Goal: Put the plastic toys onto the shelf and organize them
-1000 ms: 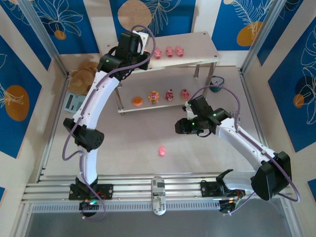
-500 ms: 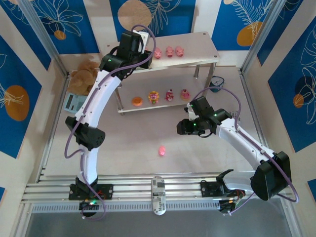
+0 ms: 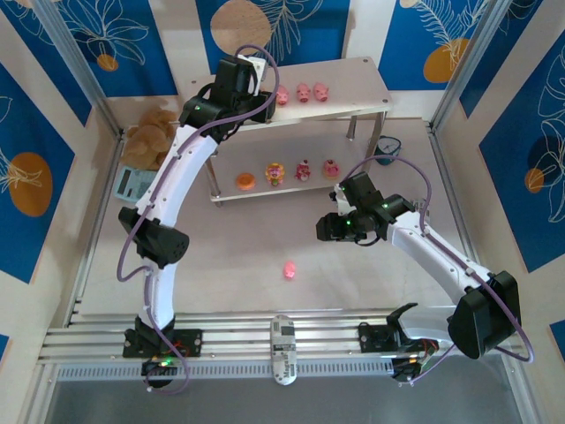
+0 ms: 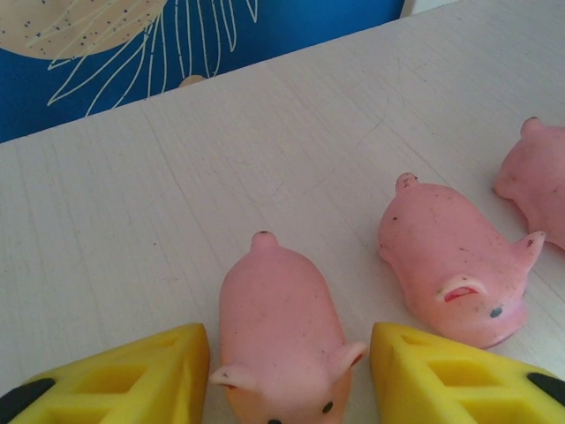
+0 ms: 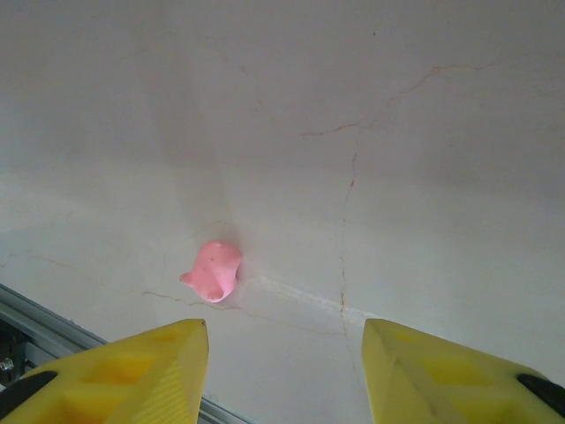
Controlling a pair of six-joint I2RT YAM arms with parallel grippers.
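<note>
The shelf [image 3: 353, 79] stands at the back. Four pink piglets [image 3: 303, 93] lie in a row on its top board. My left gripper [image 3: 265, 95] is open at the left end of that row. Its yellow fingers [image 4: 132, 380] stand either side of the leftmost piglet [image 4: 281, 327], with a gap on each side. Beside it lie three more piglets. The lower board holds an orange round piece [image 3: 244, 180] and three cupcake figures [image 3: 303, 170]. A lone piglet [image 3: 289, 270] lies on the table. My right gripper [image 3: 325, 228] hovers open, the lone piglet [image 5: 214, 270] ahead of its left finger.
A brown teddy bear [image 3: 150, 132] and a teal calculator [image 3: 130, 183] sit left of the shelf by the wall. A dark object [image 3: 384, 159] lies right of the shelf leg. A metal rail [image 3: 282, 340] runs along the near table edge.
My left gripper's jaws have opened away from the leftmost piglet, which now rests on the top board. The right arm shifted slightly to the right, then held still.
</note>
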